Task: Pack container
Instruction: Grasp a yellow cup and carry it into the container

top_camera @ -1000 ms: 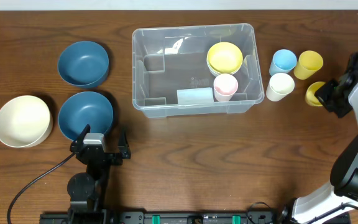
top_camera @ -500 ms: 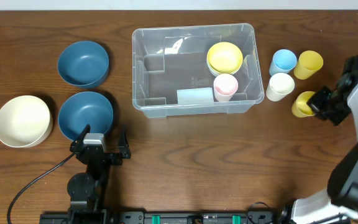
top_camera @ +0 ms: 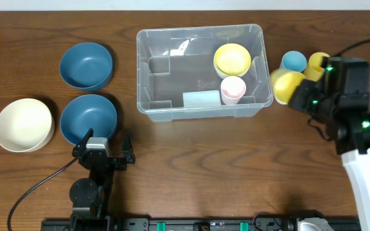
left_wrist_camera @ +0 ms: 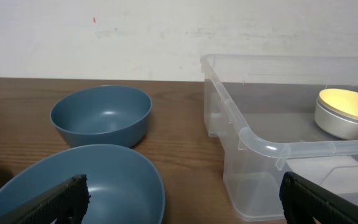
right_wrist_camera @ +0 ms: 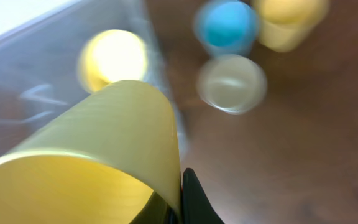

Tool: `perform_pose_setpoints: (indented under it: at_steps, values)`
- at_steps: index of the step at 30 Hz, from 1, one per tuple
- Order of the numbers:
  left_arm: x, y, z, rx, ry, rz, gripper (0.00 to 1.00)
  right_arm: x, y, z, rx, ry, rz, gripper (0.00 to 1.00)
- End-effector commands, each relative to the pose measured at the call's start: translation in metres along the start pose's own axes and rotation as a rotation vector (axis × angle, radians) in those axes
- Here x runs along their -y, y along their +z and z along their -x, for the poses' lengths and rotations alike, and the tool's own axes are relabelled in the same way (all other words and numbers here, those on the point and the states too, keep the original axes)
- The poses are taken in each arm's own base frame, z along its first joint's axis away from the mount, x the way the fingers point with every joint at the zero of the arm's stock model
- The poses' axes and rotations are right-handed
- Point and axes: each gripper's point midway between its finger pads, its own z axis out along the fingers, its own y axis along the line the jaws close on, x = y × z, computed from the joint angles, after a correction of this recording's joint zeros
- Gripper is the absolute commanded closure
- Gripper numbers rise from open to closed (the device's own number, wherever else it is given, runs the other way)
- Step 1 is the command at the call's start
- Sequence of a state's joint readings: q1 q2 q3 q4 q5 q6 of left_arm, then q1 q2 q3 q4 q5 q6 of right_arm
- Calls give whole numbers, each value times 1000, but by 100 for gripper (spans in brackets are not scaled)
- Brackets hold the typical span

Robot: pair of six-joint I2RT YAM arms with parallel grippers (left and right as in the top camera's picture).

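Observation:
The large clear container (top_camera: pixel 143 72) stands at the table's middle back. It holds a yellow bowl (top_camera: pixel 232 59) and a pink cup (top_camera: pixel 233 88), and has a pale label (top_camera: pixel 201 99) on its front wall. My right gripper (top_camera: pixel 305 97) is shut on a yellow cup (top_camera: pixel 283 83), held tilted in the air just right of the container's right wall. In the right wrist view the fingers (right_wrist_camera: pixel 182 186) pinch the cup's wall (right_wrist_camera: pixel 98 149). My left gripper (top_camera: pixel 101 153) is open and empty at the front left, by the near blue bowl (left_wrist_camera: pixel 98 180).
A blue cup (top_camera: pixel 293 61), another yellow cup (top_camera: pixel 317 62) and a white cup (right_wrist_camera: pixel 231 84) stand right of the container. Two blue bowls (top_camera: pixel 86 65) (top_camera: pixel 88 119) and a cream bowl (top_camera: pixel 23 124) stand at the left.
My right gripper has lifted the yellow cup from the far right of the table and carried it left, up to the container's right wall. The left arm has not moved.

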State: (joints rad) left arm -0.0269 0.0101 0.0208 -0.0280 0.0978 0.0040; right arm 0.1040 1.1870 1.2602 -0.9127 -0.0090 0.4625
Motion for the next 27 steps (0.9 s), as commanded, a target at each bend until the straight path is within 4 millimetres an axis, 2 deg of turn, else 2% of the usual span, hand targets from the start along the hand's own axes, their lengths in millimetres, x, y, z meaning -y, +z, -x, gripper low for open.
perform_pose_setpoints:
  at_steps: [1, 5, 13, 16, 23, 24, 25, 27]
  values:
    - [0, 1, -15, -46, 10, -7, 2, -29, 7, -2, 7, -52, 56, 99]
    - [0, 1, -15, -46, 10, -7, 2, -52, 33, -8, -23, -76, 84, 99]
    - [0, 1, -15, -46, 10, -7, 2, -55, 101, -33, -161, -99, 32, 98]
    - [0, 1, -15, -46, 10, -7, 2, -56, 117, -42, -204, -98, 35, 99]
    - [0, 1, -15, -46, 10, -7, 2, -59, 134, -52, -242, -110, 42, 99]
    - [0, 1, -15, -46, 10, -7, 2, -59, 136, -53, -246, -111, 43, 95]
    - [0, 1, -15, -46, 10, -7, 2, -60, 138, -54, -247, -110, 44, 87]
    - [0, 1, -15, -46, 10, -7, 2, -60, 139, -53, -243, -110, 46, 63]
